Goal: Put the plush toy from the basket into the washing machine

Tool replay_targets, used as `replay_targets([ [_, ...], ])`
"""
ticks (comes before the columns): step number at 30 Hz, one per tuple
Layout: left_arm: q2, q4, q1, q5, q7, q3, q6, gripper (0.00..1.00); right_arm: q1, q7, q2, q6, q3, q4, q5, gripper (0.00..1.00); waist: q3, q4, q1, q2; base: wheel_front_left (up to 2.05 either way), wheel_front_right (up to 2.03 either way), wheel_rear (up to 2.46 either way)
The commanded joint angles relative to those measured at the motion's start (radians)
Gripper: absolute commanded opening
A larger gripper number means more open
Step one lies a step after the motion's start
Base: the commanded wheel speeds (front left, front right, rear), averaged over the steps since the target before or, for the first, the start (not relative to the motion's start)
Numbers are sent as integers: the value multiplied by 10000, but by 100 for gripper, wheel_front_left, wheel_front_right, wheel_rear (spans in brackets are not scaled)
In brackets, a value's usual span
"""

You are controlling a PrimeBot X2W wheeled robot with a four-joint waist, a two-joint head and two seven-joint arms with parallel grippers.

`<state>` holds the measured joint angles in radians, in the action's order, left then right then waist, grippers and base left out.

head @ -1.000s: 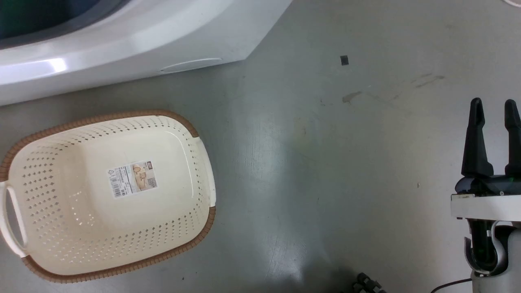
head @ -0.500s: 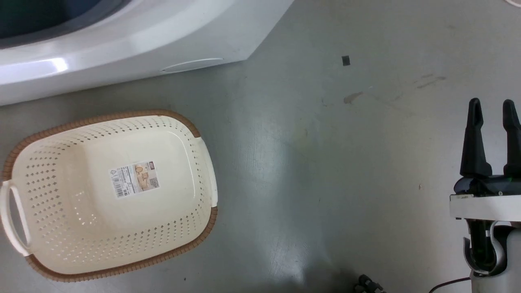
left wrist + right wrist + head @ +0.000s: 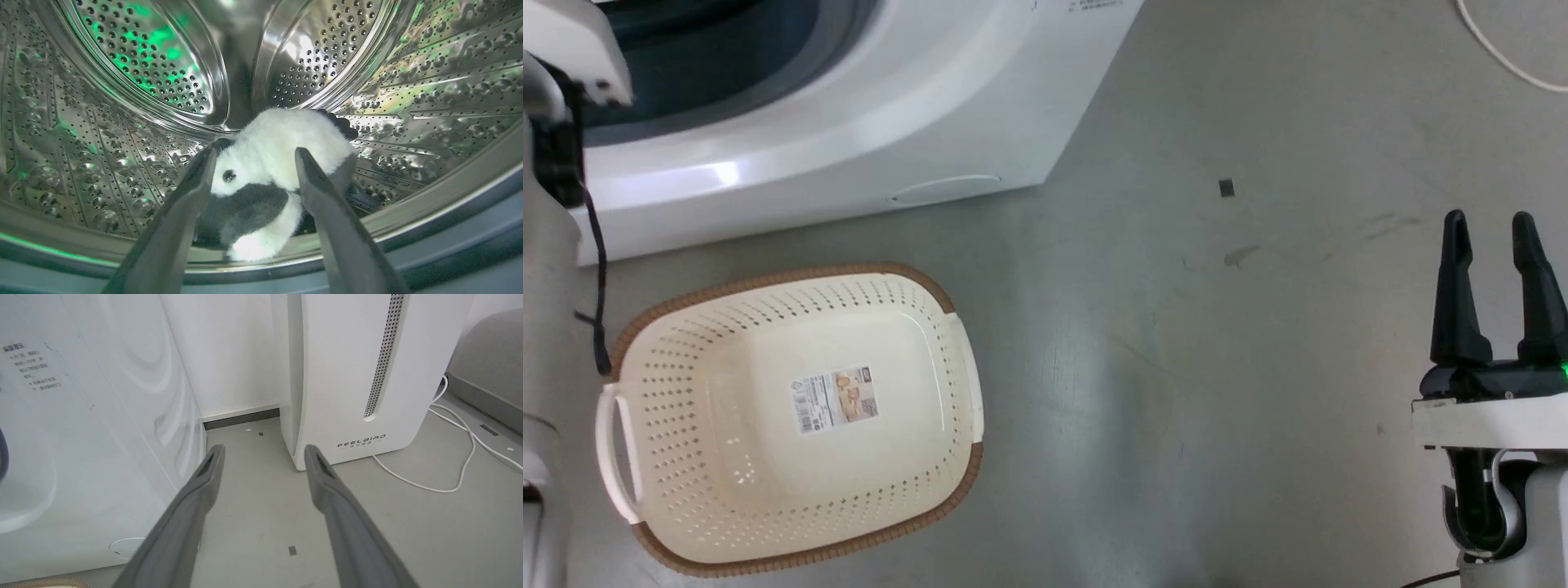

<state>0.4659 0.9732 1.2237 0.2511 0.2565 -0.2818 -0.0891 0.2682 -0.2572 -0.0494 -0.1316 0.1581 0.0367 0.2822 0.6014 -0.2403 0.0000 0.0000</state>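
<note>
**One panda in the drum, nearly done**

The plush toy [image 3: 269,163] lies in the drum [image 3: 122,134] of the washing machine [image 3: 890,122]. The left tool [image 3: 256,150] hangs spread wide before it, gripping nothing. The basket [image 3: 686,457] sits empty on the floor [image 3: 1176,367], and the right tool [image 3: 1487,218] idles open-fingered. Next up, likely: ease the left tool back out, clear of the gasket [image 3: 792,102].

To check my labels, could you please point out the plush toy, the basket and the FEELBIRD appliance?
plush toy [image 3: 269,159]: left wrist view, white furry body.
basket [image 3: 760,457]: head view, bare inner bottom.
FEELBIRD appliance [image 3: 343,375]: right wrist view, white front panel.
</note>
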Motion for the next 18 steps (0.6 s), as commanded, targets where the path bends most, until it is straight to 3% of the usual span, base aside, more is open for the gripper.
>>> replay_targets([
  [1,-47,-120,-333,50,53,59,-32,100,-119,-46,-8,9,-23,41,-17,100,-346,141,0,0,0,0,0],
  [18,-1014,-2972,-4334,184,53,1402,-316,100,-919,-46,-8,9,-8,189,-423,100,-2375,1041,0,0,0,0,0],
])
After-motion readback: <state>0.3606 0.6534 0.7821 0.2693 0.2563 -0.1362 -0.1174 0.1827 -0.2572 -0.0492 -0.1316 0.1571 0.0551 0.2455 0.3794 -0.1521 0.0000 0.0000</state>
